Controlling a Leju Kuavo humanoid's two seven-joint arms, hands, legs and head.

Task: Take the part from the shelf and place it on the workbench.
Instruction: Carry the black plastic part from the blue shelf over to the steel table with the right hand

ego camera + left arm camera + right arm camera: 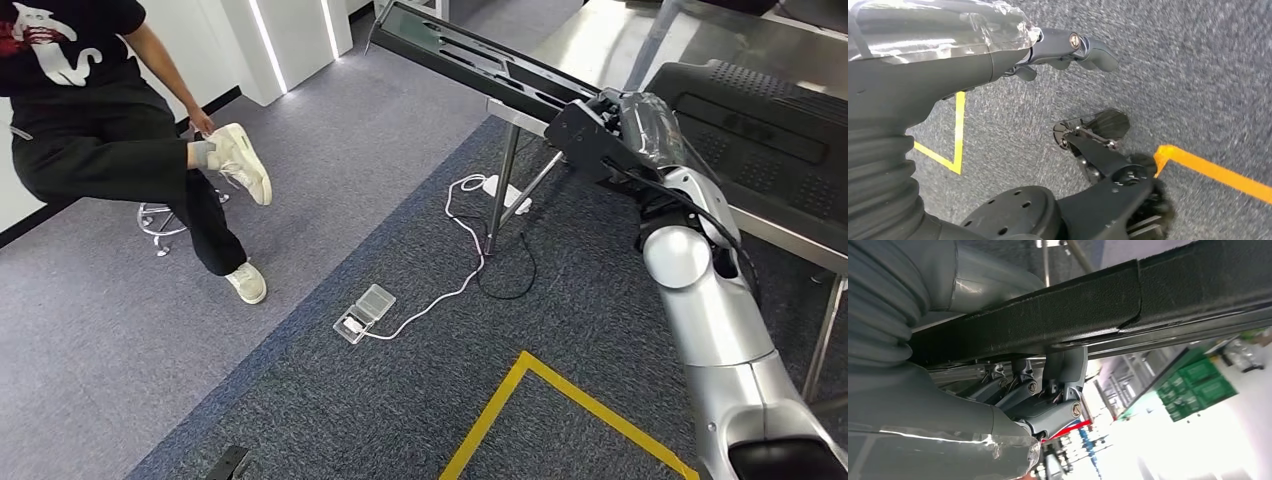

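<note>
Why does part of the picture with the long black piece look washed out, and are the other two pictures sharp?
Right wrist view: bright backlight burns out the far corner behind the long black part, which the right hand grips. Left wrist view: the carpet is smeared. Head view: mostly sharp, with glare on the workbench.

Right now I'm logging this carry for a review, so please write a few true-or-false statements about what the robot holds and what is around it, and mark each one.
1. The right hand grips a long black part. True.
2. The black part already lies flat on the steel workbench. False: it is held in the air, its far end out over the carpet.
3. A white power strip lies on the floor by the workbench leg. True.
4. The left hand holds a second part. False: it holds nothing and hangs over the carpet.
5. A seated person is at the left of the head view. True.
</note>
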